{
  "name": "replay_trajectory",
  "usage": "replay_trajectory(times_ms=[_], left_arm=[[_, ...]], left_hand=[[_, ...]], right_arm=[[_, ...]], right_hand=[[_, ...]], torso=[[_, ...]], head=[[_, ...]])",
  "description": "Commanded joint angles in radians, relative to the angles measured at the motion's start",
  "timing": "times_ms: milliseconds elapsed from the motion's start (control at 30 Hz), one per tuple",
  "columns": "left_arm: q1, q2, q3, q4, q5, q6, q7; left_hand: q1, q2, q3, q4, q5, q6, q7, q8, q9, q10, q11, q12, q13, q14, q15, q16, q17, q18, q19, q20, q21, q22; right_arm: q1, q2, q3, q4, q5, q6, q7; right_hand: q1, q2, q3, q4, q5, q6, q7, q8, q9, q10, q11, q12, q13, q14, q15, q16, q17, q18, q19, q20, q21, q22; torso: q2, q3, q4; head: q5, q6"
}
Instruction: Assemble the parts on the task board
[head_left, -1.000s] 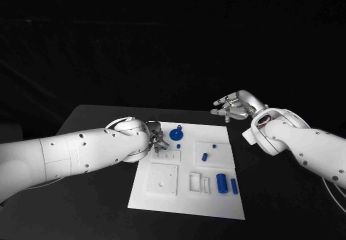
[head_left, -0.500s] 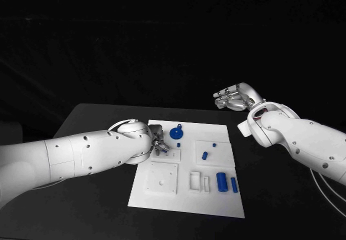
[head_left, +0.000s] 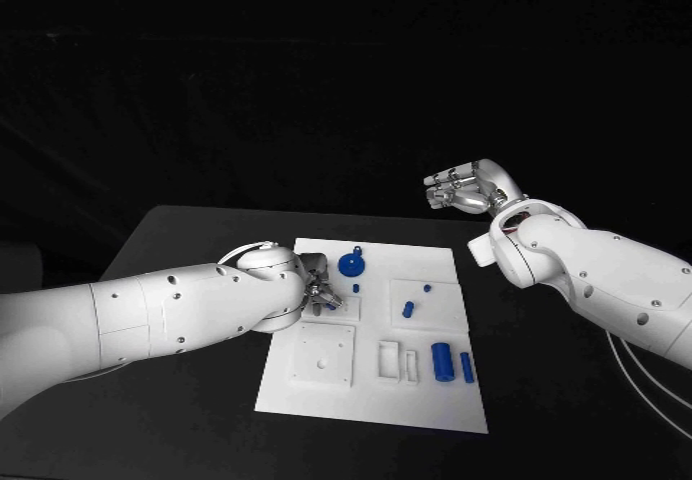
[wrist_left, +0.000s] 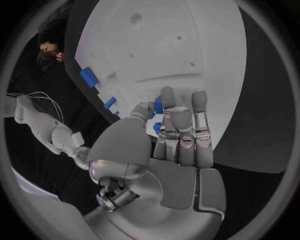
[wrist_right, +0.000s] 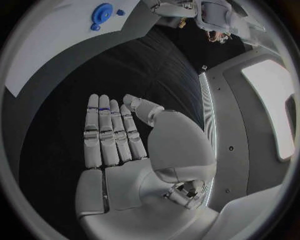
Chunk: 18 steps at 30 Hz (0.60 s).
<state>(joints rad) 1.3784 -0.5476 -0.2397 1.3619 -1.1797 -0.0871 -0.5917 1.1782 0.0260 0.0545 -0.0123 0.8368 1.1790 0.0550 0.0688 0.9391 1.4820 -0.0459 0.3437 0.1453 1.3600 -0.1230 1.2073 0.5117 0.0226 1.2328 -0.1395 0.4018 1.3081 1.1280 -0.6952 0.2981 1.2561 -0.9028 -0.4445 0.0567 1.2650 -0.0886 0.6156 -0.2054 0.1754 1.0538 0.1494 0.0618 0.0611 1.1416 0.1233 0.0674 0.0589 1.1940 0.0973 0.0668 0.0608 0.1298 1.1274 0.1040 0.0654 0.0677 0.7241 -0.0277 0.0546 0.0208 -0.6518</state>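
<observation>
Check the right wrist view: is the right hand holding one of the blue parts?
No. The right hand is empty, its fingers straight over the black table, off the task board.

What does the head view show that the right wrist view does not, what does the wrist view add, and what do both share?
Head view alone: two blue cylinders lying side by side at the board's near right, and a short blue peg mid-board. Right wrist view alone: the right hand's bare palm, fingers straight, holding nothing. Both: the white board, the round blue part at its far end, and the right hand raised beyond the board.
</observation>
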Motion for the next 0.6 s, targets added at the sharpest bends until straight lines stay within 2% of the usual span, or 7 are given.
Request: replay_trajectory(times_ms=[33,600], left_arm=[[-0.001,0.003,0.0,0.008,-0.003,0.018,-0.005],[-0.002,0.003,0.0,0.009,-0.003,0.031,-0.007]], left_hand=[[0.0,0.006,0.126,-0.131,0.006,0.067,-0.062,0.001,0.001,0.031,-0.023,0.005,-0.001,0.009,-0.001,-0.004,0.001,-0.009,0.004,-0.004,0.005,0.02],[-0.003,0.006,0.127,-0.134,0.008,0.068,-0.062,0.001,0.0,0.031,-0.023,0.007,-0.002,0.01,-0.001,-0.005,0.003,-0.009,0.004,-0.004,0.006,0.02]], right_arm=[[0.001,0.002,0.0,-0.002,0.036,-0.011,0.018],[0.001,0.009,0.0,-0.009,0.038,0.001,0.016]], right_hand=[[-0.001,-0.007,0.0,0.003,0.006,-0.002,0.006,0.0,0.001,-0.003,0.002,-0.006,-0.002,-0.003,0.004,-0.006,0.0,0.008,0.002,0.001,0.006,-0.001],[-0.003,-0.009,-0.002,0.006,0.014,-0.004,0.007,0.0,0.001,-0.005,0.003,-0.006,-0.002,-0.004,0.006,-0.006,0.0,0.007,0.002,0.001,0.005,-0.001]], torso=[[0.0,0.0004,0.0001],[0.0,0.0002,-0.0001]], head=[[0.0,-0.002],[-0.001,-0.004]])
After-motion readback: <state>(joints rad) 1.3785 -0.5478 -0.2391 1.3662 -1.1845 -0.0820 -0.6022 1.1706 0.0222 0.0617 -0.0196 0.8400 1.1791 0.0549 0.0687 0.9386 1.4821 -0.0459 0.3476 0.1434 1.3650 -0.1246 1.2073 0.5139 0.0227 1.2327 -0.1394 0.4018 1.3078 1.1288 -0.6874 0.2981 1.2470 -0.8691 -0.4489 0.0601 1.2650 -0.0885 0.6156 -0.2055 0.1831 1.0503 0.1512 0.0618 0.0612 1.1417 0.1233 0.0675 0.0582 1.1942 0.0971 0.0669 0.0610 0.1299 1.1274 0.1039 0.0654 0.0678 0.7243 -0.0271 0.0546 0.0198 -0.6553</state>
